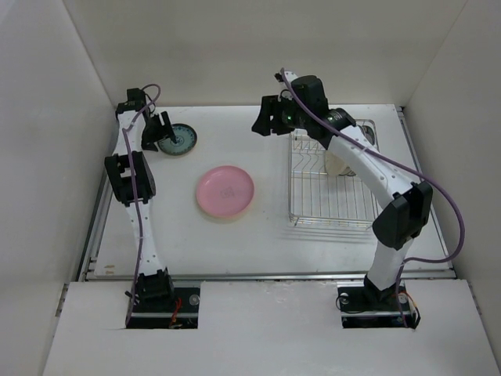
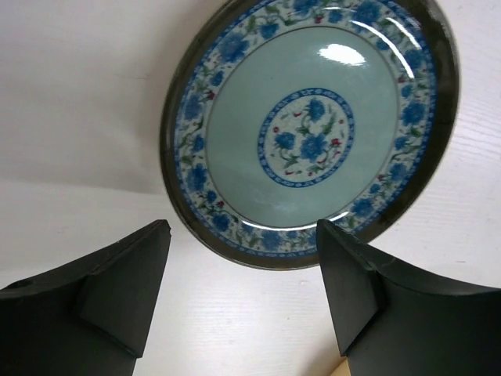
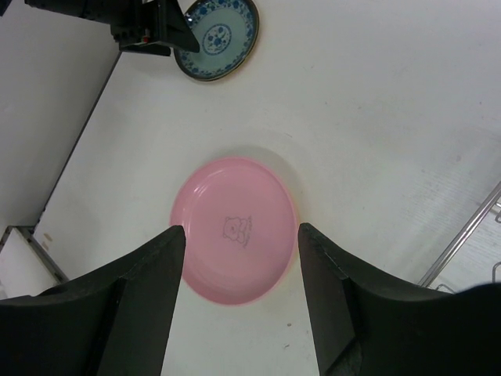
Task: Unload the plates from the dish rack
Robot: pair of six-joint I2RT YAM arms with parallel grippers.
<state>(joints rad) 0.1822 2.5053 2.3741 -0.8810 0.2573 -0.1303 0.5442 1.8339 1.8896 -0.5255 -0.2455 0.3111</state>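
Far-left corner first: left gripper (image 2: pixel 243 229) released, fingers spread wide with nothing between them, hanging at the near rim of the teal-blue plate (image 2: pixel 309 129). Lies flat and face up on the table, well apart from the rack; looks set down and let go. Cannot tell whether a fingertip touches the rim.

Toward the middle of the table: pink plate (image 1: pixel 225 192), flat and face up, a paler edge showing under its near side, probably the cream-yellow plate (image 1: pixel 227 220) stacked beneath to save room. Not enough in view to be sure.

By the far edge, between that stack and the rack: right gripper (image 3: pixel 240 229) also unclenched and empty, raised off the surface, looking down on the pink plate.

Near the right edge: dish rack (image 1: pixel 329 192), mostly bare wire, with a pale shape (image 1: pixel 338 163) at its far end half hidden behind the right arm (image 1: pixel 368 172). Possibly a plate left standing in the dividers; hard to tell.

Underneath: white matte table (image 1: pixel 313 251), faintly grained. Around it: plain cream walls (image 1: pixel 235 47) on three sides.
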